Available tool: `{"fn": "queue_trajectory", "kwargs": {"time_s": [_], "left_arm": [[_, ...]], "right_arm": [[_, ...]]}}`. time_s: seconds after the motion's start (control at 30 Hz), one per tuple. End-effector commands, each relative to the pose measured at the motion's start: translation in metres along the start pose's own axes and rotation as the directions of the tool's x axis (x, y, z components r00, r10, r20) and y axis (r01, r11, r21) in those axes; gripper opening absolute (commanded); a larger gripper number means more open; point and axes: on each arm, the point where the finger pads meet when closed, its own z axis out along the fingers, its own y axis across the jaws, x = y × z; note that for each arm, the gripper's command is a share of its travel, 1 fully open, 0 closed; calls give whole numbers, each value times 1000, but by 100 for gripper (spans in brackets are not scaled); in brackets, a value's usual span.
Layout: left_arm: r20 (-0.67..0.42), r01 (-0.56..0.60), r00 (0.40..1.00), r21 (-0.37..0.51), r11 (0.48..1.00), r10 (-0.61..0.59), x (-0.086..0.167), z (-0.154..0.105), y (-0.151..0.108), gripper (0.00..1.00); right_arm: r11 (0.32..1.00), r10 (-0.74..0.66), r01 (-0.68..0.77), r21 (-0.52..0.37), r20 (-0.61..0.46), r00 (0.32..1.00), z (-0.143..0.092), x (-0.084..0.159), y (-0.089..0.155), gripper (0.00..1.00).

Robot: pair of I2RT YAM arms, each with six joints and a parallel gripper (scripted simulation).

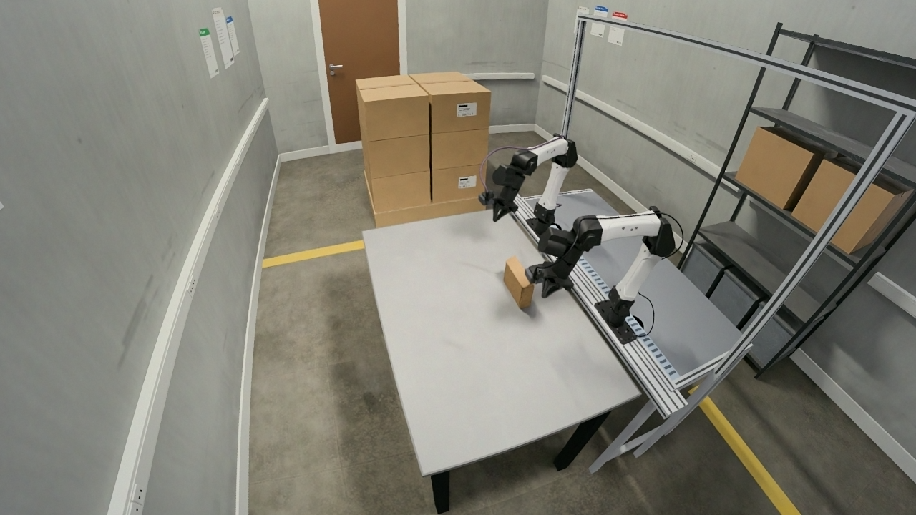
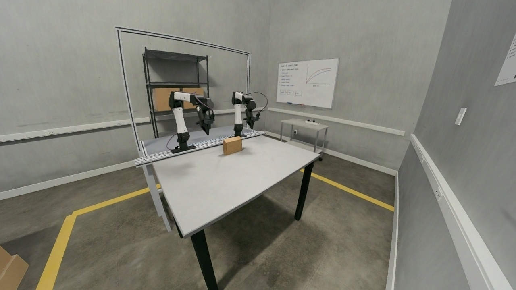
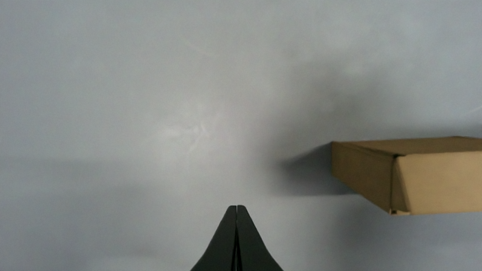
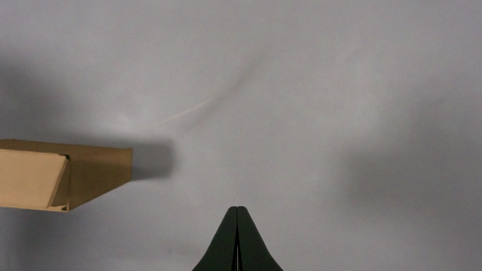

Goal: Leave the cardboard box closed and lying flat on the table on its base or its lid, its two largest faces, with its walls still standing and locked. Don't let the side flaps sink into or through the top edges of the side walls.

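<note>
The cardboard box point(image 1: 514, 285) point(image 2: 233, 145) point(image 3: 442, 184) point(image 4: 26, 178) stands upright on a narrow side on the table point(image 1: 448, 358) point(image 2: 216, 183), its two largest faces vertical. It looks closed, with small dark gaps at the corners nearest the wrist cameras. My left gripper point(image 1: 544, 294) point(image 2: 251, 127) point(image 3: 236, 216) is shut and empty, pointing down above the table; the box lies to the right in its wrist view. My right gripper point(image 1: 495, 219) point(image 2: 207, 133) point(image 4: 237, 217) is also shut and empty, pointing down; the box lies to the left in its wrist view. Neither appears to touch the box.
The arms' mounting rail point(image 1: 592, 307) point(image 2: 158, 157) runs along one table edge. A metal frame point(image 1: 826, 217) point(image 2: 124, 79) rises behind the arms. A shelf rack point(image 1: 736, 233) and stacked large boxes point(image 1: 396, 153) stand away from the table.
</note>
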Motion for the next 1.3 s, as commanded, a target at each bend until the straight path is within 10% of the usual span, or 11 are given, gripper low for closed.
{"fn": "queue_trajectory", "kwargs": {"time_s": [0.0,0.27,0.43,1.27], "left_arm": [[-128,24,992,-2,1000,-24,27,11,0,1],[-330,71,941,-11,997,-71,19,6,0,1],[-271,1,963,51,999,13,22,17,-11,1],[-71,-229,965,253,940,254,19,47,-22,1]], "right_arm": [[999,37,-37,8,-113,993,12,18,-4,1],[997,82,-75,34,-349,934,21,27,-3,1],[999,38,-36,13,-424,905,32,40,5,1],[957,-214,170,-233,-176,961,63,30,42,1]]}}
